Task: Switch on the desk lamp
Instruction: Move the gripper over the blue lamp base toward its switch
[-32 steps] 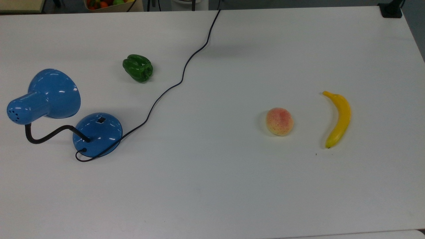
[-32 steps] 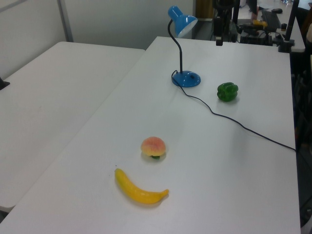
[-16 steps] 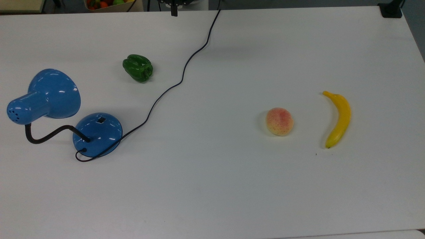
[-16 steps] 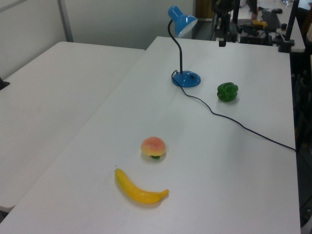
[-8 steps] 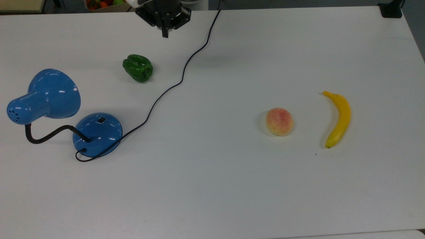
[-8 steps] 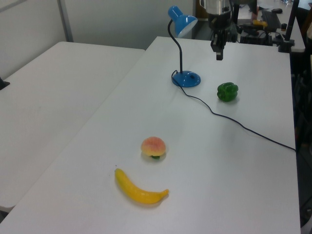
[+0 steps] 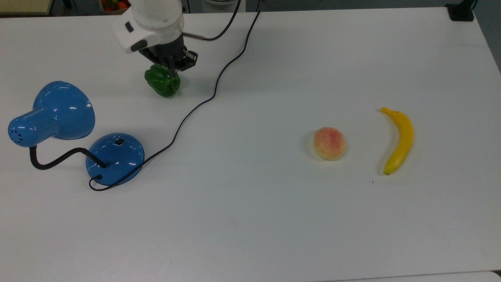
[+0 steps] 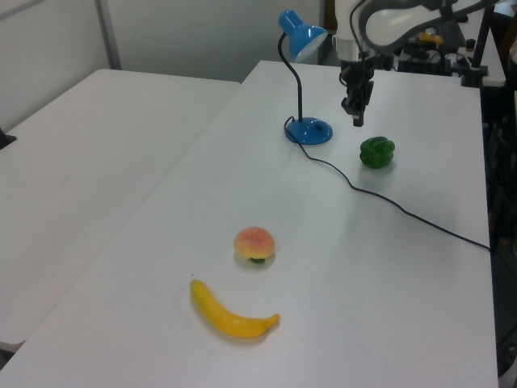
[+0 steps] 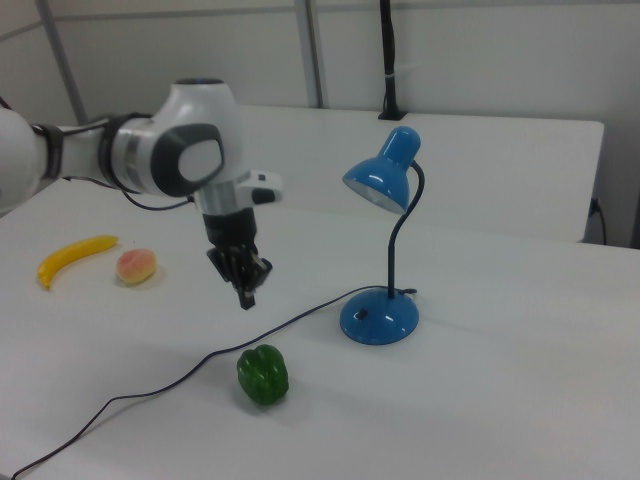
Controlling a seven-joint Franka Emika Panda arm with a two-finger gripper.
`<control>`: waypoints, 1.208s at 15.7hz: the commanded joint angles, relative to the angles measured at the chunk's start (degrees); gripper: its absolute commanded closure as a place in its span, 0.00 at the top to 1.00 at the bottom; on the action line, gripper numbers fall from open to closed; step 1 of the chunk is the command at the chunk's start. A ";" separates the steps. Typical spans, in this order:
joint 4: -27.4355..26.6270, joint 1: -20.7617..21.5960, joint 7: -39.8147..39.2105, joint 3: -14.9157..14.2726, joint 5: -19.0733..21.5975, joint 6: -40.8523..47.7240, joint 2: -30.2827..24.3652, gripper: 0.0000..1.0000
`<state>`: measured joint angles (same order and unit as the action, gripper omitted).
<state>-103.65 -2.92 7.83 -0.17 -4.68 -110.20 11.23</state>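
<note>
The blue desk lamp stands at the top view's left, with its bell shade (image 7: 58, 111) over the table, a black bendy neck (image 7: 54, 160) and a round base (image 7: 115, 158). A small square switch (image 7: 120, 141) sits on the base's top. The lamp is unlit. My gripper (image 7: 172, 69) hangs in the air above the green pepper (image 7: 164, 84), up and to the right of the base in the top view. In the right view the gripper (image 9: 246, 296) points down with fingers together, holding nothing, left of the lamp base (image 9: 379, 317).
The lamp's black cord (image 7: 203, 102) snakes from the base to the top view's top edge, passing right of the pepper. A peach (image 7: 329, 143) and a banana (image 7: 399, 141) lie far to the top view's right.
The arm has come in from the top view's top edge and moved down and left, from beside the cord to above the green pepper. The lamp and fruit have not moved.
</note>
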 commanded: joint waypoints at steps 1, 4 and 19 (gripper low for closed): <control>-0.42 -2.87 4.11 0.08 -0.07 -7.72 3.61 0.00; -0.42 -4.45 6.05 0.08 -0.16 -11.87 5.72 0.00; 0.55 -9.91 6.94 -0.01 -3.94 -32.17 12.58 0.00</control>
<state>-103.66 -12.51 13.82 -0.24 -7.41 -138.21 22.56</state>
